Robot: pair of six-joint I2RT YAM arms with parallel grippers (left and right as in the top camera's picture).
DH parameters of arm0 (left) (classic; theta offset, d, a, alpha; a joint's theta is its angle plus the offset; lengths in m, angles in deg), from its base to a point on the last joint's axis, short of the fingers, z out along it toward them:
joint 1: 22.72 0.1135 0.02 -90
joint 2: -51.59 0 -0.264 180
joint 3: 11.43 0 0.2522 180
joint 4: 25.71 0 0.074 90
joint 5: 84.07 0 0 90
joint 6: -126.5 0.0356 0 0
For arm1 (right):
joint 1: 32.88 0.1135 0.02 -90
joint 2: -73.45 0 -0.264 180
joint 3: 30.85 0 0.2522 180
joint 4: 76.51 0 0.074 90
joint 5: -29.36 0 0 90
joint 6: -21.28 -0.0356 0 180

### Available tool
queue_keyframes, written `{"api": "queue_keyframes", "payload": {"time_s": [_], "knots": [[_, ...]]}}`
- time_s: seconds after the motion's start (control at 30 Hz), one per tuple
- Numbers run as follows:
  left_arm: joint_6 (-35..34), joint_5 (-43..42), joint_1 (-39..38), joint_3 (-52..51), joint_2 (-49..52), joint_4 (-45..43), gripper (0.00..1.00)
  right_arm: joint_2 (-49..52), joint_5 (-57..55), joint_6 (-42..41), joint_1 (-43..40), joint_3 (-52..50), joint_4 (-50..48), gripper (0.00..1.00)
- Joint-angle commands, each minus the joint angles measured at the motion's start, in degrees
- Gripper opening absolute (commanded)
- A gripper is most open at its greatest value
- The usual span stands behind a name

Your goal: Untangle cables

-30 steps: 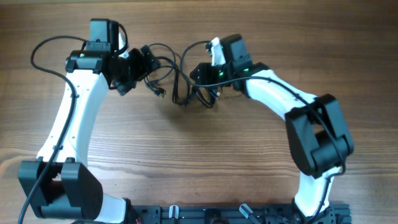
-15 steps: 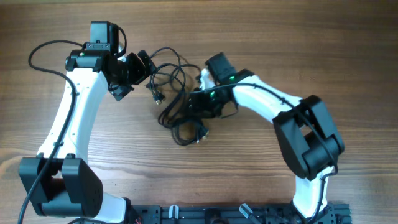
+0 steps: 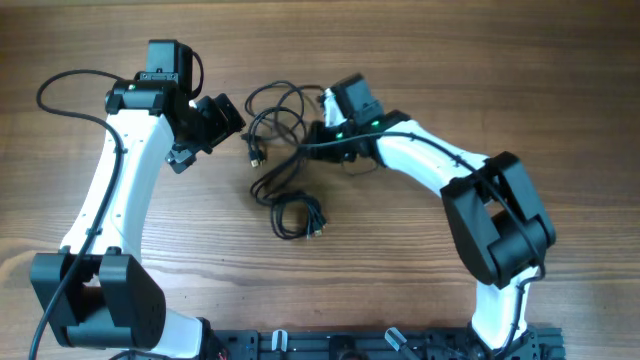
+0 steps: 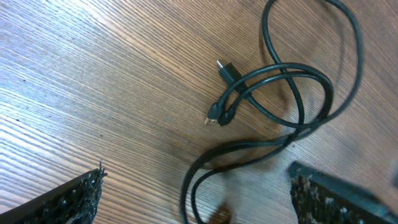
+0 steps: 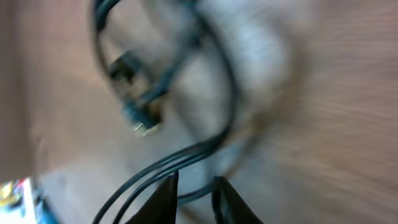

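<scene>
1. Wooden table [image 3: 400,270], seen from overhead. The cables [image 3: 283,168] lie in the upper middle, between the two arms.
2. Cable layout: loose loops at the top, two strands running down-left from the right arm's tip, and a small coil [image 3: 300,216] lying nearest the robot base, apart from both grippers. One plug [image 3: 255,158] points down on the left side of the tangle.
3. Left gripper [image 3: 222,118]: sits just left of the loops, not touching them in the overhead view.
4. Left wrist view: left gripper [image 4: 198,175] has its fingers [image 4: 74,199] spread wide, one at each lower corner. Nothing held. A cable strand lies on the table below the gap. Beyond it, crossed loops [image 4: 273,74] with three plug ends [image 4: 227,70].
5. Right gripper [image 3: 318,135]: at the right edge of the tangle, with strands running right up to it.
6. Right wrist view, badly blurred: right gripper [image 5: 194,193] has its fingers [image 5: 163,199] drawn close, with only a thin gap. Two strands [image 5: 186,155] pass by the fingertips, and a plug [image 5: 140,121] sits further off. Cannot tell if any strand is pinched.
</scene>
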State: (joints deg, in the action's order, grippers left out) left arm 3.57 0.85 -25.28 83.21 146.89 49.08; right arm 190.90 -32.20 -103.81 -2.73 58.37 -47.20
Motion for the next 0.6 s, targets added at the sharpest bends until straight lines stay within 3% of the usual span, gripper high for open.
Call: {"api": "queue_keyframes", "payload": {"time_s": [0.0, 0.17, 0.43, 0.57], "knots": [[-0.4, 1.8, 0.2, -0.3, 0.5, -0.2, 1.0, 1.3, -5.6, 0.5, 1.4, 0.0, 0.3, 0.25], [-0.4, 1.7, 0.2, -0.3, 0.5, -0.6, 1.0, 1.3, -8.4, 0.4, 4.6, -0.1, -0.4, 0.28], [-0.3, 1.7, 0.2, -0.3, 0.5, 0.2, 1.0, 1.5, -25.6, -4.1, 8.8, -0.1, -0.2, 0.29], [-0.3, 1.7, 0.2, -0.3, 0.5, 0.1, 1.0, 2.5, -25.9, -4.0, 9.1, -0.1, -2.6, 0.36]]}}
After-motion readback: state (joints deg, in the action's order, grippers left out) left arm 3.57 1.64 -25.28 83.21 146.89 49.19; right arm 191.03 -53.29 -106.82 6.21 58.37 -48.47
